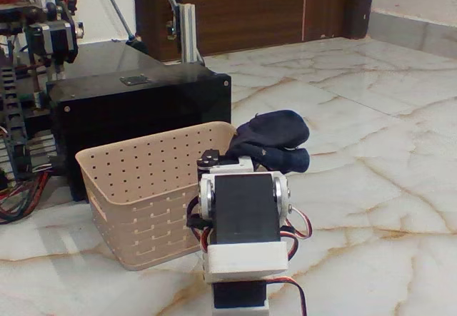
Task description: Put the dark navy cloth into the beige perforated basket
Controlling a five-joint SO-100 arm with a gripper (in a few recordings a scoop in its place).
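Note:
The beige perforated basket [146, 195] stands on the marble floor at left centre, its opening facing up. The dark navy cloth [275, 141] is a bunched, folded lump just right of the basket's far right corner, about level with the rim. It hangs in the air in my gripper. My white and black arm [243, 220] fills the foreground and holds the cloth.
A large glossy black box [136, 116] stands right behind the basket. A machine frame with cables [25, 95] occupies the left edge. Dark wooden furniture [243, 9] lines the back. Open marble floor [385, 187] stretches to the right.

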